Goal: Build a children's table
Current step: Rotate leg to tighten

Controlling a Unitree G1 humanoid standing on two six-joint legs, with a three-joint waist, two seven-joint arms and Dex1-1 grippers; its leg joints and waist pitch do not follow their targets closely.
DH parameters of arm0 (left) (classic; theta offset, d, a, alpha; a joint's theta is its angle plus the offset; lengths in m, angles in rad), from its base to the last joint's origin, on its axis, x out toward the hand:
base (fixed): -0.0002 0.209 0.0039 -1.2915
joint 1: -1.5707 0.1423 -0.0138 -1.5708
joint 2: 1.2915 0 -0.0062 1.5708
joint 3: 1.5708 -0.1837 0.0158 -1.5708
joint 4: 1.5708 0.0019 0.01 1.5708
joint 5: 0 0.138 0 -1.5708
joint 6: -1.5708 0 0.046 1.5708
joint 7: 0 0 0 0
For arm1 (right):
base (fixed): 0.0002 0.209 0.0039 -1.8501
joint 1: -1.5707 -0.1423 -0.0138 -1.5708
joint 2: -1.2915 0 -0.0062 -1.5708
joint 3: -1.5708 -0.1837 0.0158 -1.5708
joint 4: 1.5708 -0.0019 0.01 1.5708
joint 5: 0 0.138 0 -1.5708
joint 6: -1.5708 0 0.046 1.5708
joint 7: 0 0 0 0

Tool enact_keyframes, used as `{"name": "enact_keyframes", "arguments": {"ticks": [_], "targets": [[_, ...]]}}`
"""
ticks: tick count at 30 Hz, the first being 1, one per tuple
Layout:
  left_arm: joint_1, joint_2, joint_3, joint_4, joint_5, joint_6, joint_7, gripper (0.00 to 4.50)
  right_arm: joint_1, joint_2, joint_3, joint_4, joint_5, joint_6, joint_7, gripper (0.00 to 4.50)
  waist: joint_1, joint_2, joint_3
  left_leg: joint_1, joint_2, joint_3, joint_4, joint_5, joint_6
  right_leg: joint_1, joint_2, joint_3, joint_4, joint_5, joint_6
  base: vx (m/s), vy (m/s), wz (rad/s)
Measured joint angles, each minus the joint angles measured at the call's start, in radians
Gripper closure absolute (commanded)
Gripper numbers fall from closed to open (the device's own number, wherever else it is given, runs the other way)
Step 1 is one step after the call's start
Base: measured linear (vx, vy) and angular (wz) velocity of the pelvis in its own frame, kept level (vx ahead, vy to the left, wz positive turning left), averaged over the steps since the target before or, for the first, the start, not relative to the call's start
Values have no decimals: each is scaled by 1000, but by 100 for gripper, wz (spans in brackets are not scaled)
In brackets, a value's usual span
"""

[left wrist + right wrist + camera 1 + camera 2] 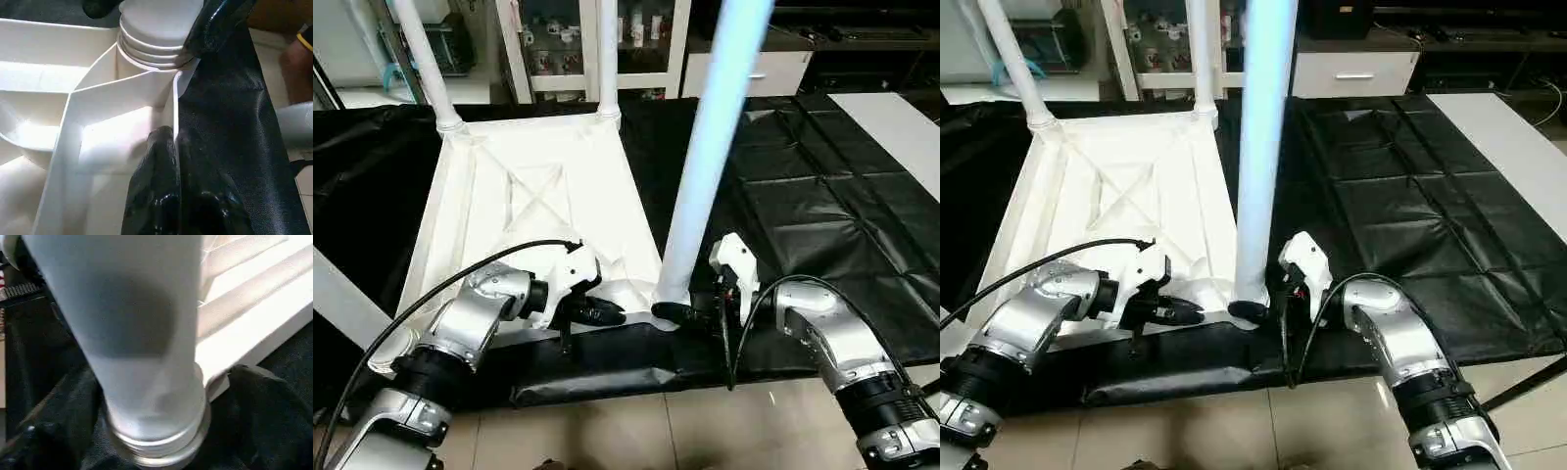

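Note:
The white children's table top (538, 186) lies upside down on the black-covered work table, its X-braced ribs facing up. Two white legs (426, 69) (607, 59) stand in its far corner sockets. A third leg (705, 166) stands upright in the near right corner socket (151, 34). My right gripper (690, 315) is shut on this leg's base, and the leg (142, 333) shows close up between its black fingers (254, 406). My left gripper (602, 313) is shut on the top's near rim (173, 107), just left of that socket.
The black cover (822, 196) stretches to the right of the table top, with a white panel (901, 127) at the far right. Shelves and cabinets (558, 39) stand behind the work table. A white bar (337, 294) crosses the left edge. Tiled floor (656, 431) lies below the near edge.

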Motion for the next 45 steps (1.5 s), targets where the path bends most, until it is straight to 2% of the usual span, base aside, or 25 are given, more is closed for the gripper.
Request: {"name": "enact_keyframes", "arguments": {"ticks": [7,16,23,27,30,32,36,38,40,43,45], "targets": [[0,4,0,0,-4,0,0,450,0,3,0,1,0,6,27,121,1,0,0,0,0,0,1,0,0,0,0,0,1,0,0,0,0,0],[-2,2,0,1,-4,1,3,450,1,-2,0,0,9,21,45,182,8,0,0,0,0,0,2,0,0,0,0,0,3,0,0,0,0,0],[2,1,1,5,-4,1,12,450,12,28,-13,1,11,28,7,186,4,0,-1,2,1,0,4,0,0,1,0,0,6,0,0,0,0,0],[-34,-38,19,74,19,-1,101,450,-1,147,-59,82,-11,-24,-187,187,-20,-3,-2,6,1,-1,6,2,-3,1,0,2,12,2,-2,-14,-2,-2],[-95,-96,32,165,59,1,225,450,-62,261,-105,194,-46,-71,-430,187,-35,-5,0,9,0,-6,6,4,-6,0,0,-1,12,0,1,-58,-7,-9],[-118,-122,34,201,78,3,287,450,-96,302,-117,248,-66,-91,-557,187,-45,-5,0,11,0,-7,6,4,-7,0,0,-2,11,-1,1,-28,-3,-5],[-187,-196,37,288,114,35,422,450,-184,369,-135,373,-100,-118,-776,187,-46,-5,0,13,-1,-8,6,4,-6,0,1,-1,9,-1,2,0,0,0],[-232,-251,38,355,131,42,511,450,-243,402,-162,460,-114,-143,-883,188,-44,-6,0,13,-2,-8,5,4,-6,1,1,-1,5,-1,2,0,0,0],[-251,-274,38,387,138,37,551,450,-274,412,-172,514,-124,-167,-928,188,-44,-6,0,12,-2,-8,3,4,-6,2,1,-1,-2,-1,1,0,0,0],[-256,-276,39,394,143,26,553,450,-276,417,-196,541,-121,-213,-907,188,-44,-6,0,7,-3,-8,5,4,-6,1,1,0,-4,0,0,0,0,0],[-250,-266,39,387,142,16,539,450,-268,416,-203,538,-113,-229,-876,132,-43,-7,0,6,-3,-7,5,4,-6,0,1,0,-5,5,-7,0,0,0]]}}
